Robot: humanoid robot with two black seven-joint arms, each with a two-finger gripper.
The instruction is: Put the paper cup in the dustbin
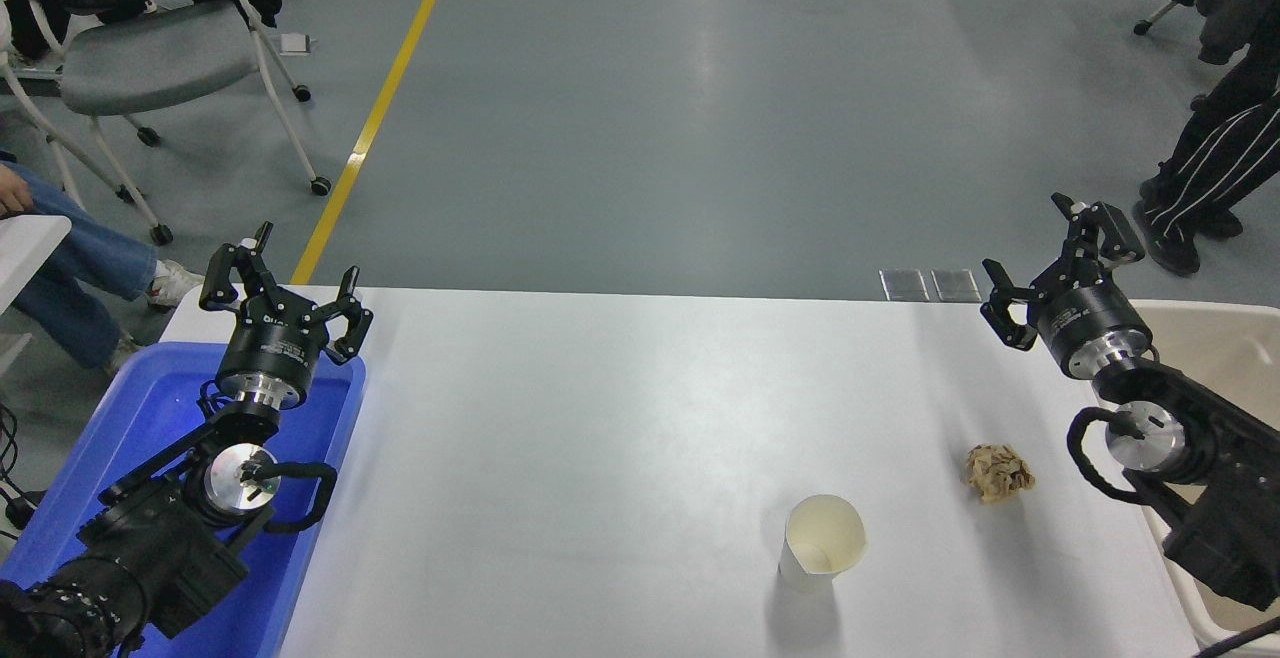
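Head view shows you the plain white tapered paper cup [822,541] upright near the white desk's [600,418] near edge, right of middle. Your right hand [1058,268] hangs spread wide by the far right corner, beside the beige rectangular plastic dustbin [1215,338]. Your left hand [285,290], fingers apart, sits over the blue plastic tray [140,408].

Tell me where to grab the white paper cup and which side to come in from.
Grip the white tapered paper cup across its side wall just below the rim, coming from the right. It stands upright, mouth open, and the open right tool has bare table on that side; squeeze lightly, since thin walls probably buckle.
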